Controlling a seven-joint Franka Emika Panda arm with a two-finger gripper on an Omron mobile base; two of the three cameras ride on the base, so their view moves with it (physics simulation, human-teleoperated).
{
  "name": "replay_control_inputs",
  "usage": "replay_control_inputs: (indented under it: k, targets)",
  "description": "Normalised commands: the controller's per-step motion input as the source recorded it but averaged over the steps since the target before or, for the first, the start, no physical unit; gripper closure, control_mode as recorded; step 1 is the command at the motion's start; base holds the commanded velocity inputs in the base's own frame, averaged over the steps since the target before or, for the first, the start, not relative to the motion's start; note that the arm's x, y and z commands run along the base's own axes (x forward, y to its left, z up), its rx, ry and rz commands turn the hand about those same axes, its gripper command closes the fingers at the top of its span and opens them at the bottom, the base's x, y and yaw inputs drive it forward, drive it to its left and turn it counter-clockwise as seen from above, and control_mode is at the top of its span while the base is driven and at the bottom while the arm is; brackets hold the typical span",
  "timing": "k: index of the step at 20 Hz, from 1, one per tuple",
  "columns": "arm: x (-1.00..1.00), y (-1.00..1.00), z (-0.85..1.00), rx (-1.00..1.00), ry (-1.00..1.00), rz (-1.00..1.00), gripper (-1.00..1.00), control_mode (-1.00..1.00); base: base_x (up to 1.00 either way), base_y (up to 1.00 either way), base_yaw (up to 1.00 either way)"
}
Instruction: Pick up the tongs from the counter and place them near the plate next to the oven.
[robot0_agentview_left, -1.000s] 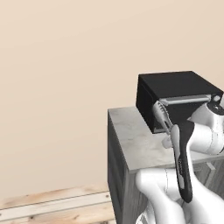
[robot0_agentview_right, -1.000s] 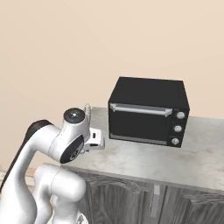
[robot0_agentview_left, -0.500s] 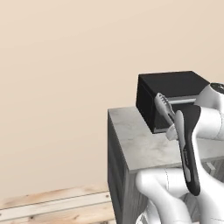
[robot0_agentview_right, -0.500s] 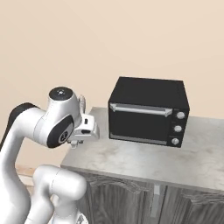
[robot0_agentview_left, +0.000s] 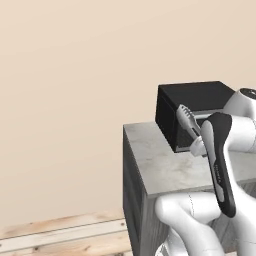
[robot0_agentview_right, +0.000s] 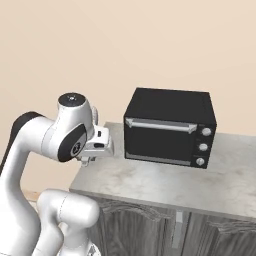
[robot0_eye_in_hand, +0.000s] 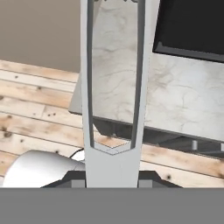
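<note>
Grey tongs (robot0_eye_in_hand: 113, 87) clamped in the gripper (robot0_agentview_right: 95, 155), above the counter (robot0_agentview_right: 165, 182).
Long axis runs straight out from the jaws, toward the back wall; no plate visible.

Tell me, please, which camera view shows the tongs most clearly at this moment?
The hand view: the tongs run up the picture's middle, both narrow arms and the joined end plain, held in the gripper. The left base view shows just their ridged tips in front of the oven. In the right base view I cannot make them out.
</note>
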Motion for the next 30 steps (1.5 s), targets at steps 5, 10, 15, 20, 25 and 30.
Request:
replay_control_inputs:
  k: [5, 10, 15, 20, 25, 30]
  targets:
    - [-0.02, 0.05, 0.00, -0.01, 0.00, -0.05, 1.00, 1.00, -0.08, 0.02, -0.08]
    - [0.00, 0.00, 0.00, 0.00, 0.00, 0.00, 1.00, 1.00, -0.26, 0.01, -0.31]
    - [0.00, 0.00, 0.00, 0.00, 0.00, 0.00, 1.00, 1.00, -0.20, 0.00, -0.45]
    - [0.00, 0.00, 0.00, 0.00, 0.00, 0.00, 1.00, 1.00, -0.16, -0.06, -0.54]
    - [0.00, 0.00, 0.00, 0.00, 0.00, 0.00, 1.00, 1.00, -0.16, -0.15, -0.56]
    - [0.00, 0.00, 0.00, 0.00, 0.00, 0.00, 1.00, 1.00, -0.12, -0.13, -0.56]
